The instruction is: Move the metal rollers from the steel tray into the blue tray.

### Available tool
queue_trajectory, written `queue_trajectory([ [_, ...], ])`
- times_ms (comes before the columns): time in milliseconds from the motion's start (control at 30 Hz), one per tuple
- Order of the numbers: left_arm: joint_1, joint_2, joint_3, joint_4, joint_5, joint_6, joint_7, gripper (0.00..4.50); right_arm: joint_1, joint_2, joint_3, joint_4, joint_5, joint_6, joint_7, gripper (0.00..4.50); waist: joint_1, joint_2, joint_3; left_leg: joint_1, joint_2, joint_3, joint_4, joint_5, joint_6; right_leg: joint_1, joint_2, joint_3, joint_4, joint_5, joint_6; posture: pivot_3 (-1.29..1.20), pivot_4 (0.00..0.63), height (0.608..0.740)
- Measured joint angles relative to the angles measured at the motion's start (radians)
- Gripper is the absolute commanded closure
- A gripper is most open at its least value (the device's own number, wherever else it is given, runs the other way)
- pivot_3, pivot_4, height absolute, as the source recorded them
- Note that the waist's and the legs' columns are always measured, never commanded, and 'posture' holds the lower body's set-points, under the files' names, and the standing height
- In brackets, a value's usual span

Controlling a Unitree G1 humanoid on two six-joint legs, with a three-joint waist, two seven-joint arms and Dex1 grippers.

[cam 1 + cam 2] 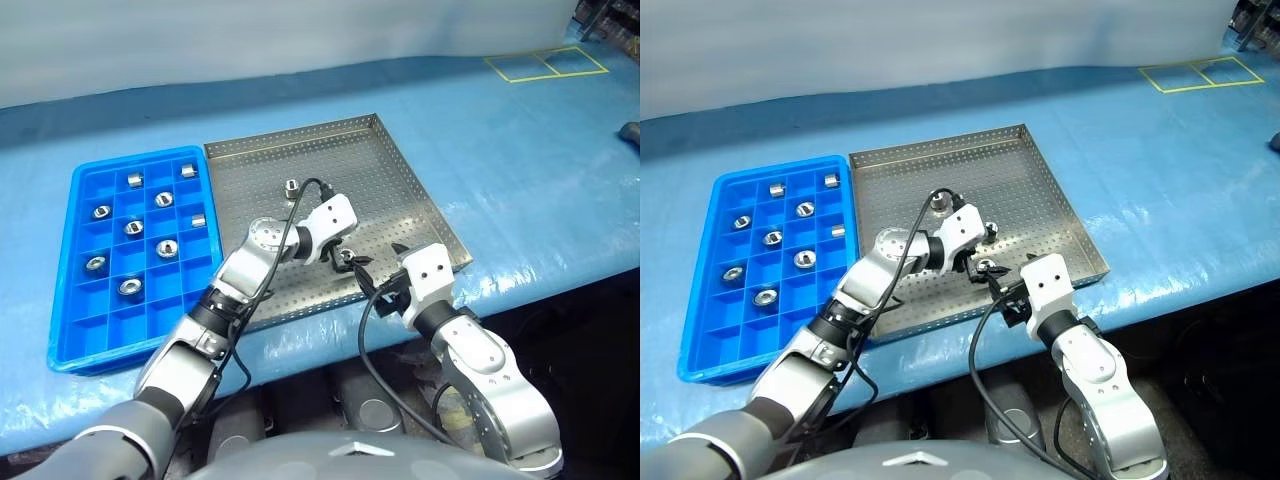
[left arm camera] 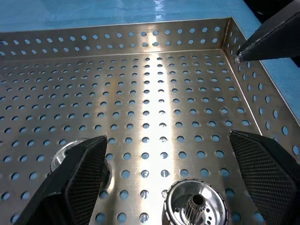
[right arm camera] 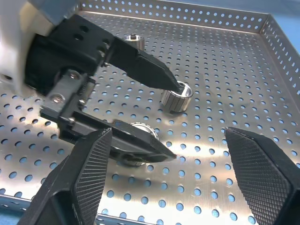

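Left gripper [image 3: 174, 121] low over the steel tray [image 1: 400, 180], fingers wide, straddling rollers near the front edge: one roller [image 2: 195, 206] between them, another [image 3: 176, 97] by the upper fingertip, a third [image 1: 292, 187] lone further back. Right gripper [image 1: 385, 290] hovers just beside, fingers wide, holding nothing. Blue tray [image 1: 70, 300] on the surface to the left already has several rollers [image 1: 132, 228] in compartments. Risk: closing off-centre could pinch the roller's rim and flick it away; crowded grippers could collide.
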Motion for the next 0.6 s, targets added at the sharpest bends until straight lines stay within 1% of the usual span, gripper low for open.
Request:
queue_trajectory([
  [100,0.021,0.04,-0.001,-0.049,-0.008,0.028,-0.019,0.04,-0.001,-0.001,0.007,0.012,0.0,0.002,0.005,0.46,0.002,0.0,0.0,0.0,0.0,0.0,0.0,0.0,0.0,0.0,0.0,0.0,0.0,0.0,0.0,-0.24,0.15,0.74],
  [200,0.051,0.058,-0.011,-0.063,-0.01,0.041,-0.03,0.04,-0.005,-0.003,0.007,0.023,-0.001,0.002,0.008,0.46,0.009,0.0,0.0,0.0,0.0,0.0,0.0,0.0,0.0,0.0,0.0,0.0,0.0,0.0,0.0,-0.24,0.15,0.74],
  [400,0.063,0.021,-0.028,-0.061,-0.015,0.047,-0.018,0.04,-0.025,-0.002,0.008,0.024,-0.001,0.002,0.009,0.46,0.038,0.0,0.0,0.0,0.0,0.0,0.0,0.0,0.0,0.0,0.0,0.0,0.0,0.0,-0.001,-0.24,0.15,0.74],
  [533,0.06,-0.006,-0.037,-0.017,-0.011,0.029,0.003,0.04,-0.027,-0.001,0.01,0.024,-0.001,0.002,0.008,0.46,0.048,0.0,0.0,0.0,0.0,0.0,0.0,0.0,0.0,0.0,0.0,0.0,0.0,-0.001,-0.002,-0.25,0.15,0.74],
  [567,0.058,-0.007,-0.039,-0.003,-0.007,0.029,0.007,0.41,-0.027,-0.001,0.01,0.024,-0.002,0.003,0.008,0.46,0.049,0.0,0.0,0.0,0.0,0.0,0.0,0.0,0.0,0.0,0.0,0.0,0.0,-0.001,-0.002,-0.25,0.15,0.74],
  [600,0.056,-0.007,-0.04,0.008,-0.005,0.029,0.011,0.6,-0.027,-0.001,0.01,0.024,-0.002,0.003,0.007,0.46,0.049,0.0,0.0,0.0,0.0,0.0,0.0,0.0,0.0,0.0,0.0,0.0,0.0,-0.001,-0.002,-0.25,0.15,0.74],
])
